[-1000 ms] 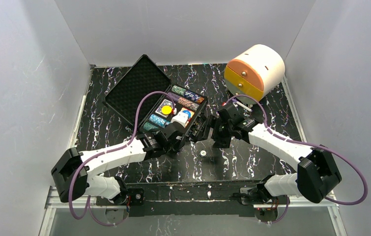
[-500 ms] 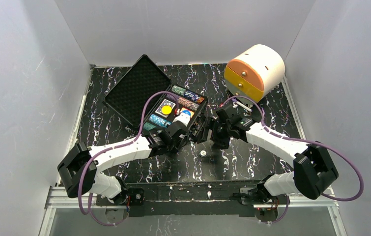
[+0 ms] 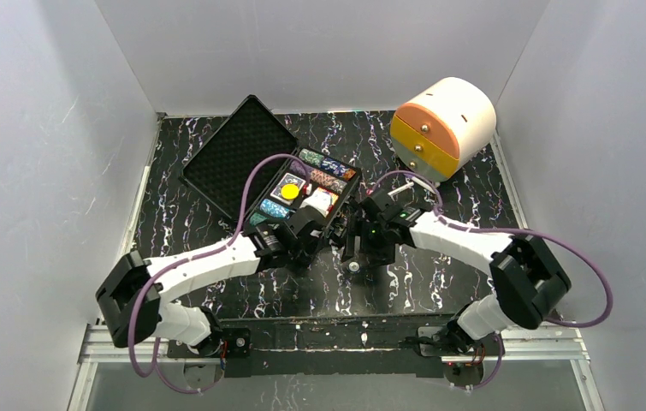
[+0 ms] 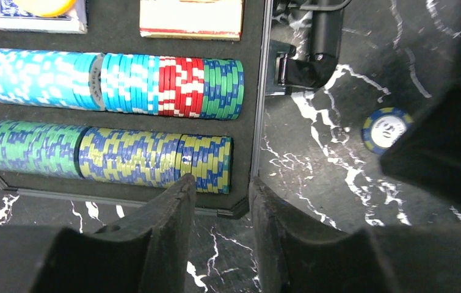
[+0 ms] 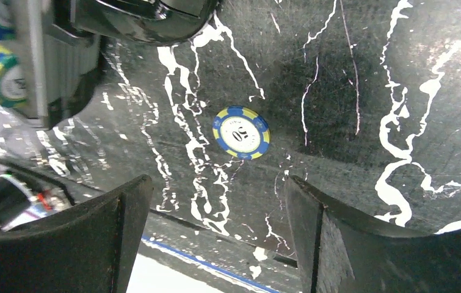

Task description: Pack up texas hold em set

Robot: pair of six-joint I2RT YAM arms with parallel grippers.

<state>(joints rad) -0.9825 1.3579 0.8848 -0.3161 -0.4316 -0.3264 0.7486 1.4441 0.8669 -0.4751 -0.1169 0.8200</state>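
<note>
At the near corner of the open black case (image 3: 238, 154), your left pincer (image 4: 221, 183) hovers with its jaws a narrow gap apart and nothing between them, just beside the end of the green, blue and yellow chip row (image 4: 112, 155). The case sits mid-counter (image 3: 370, 137), lid laid open toward the far left. Your right pincer (image 5: 215, 183) is spread wide and empty above a loose chip (image 5: 240, 133), blue and yellow, lying flat on the counter just outside the case.
</note>
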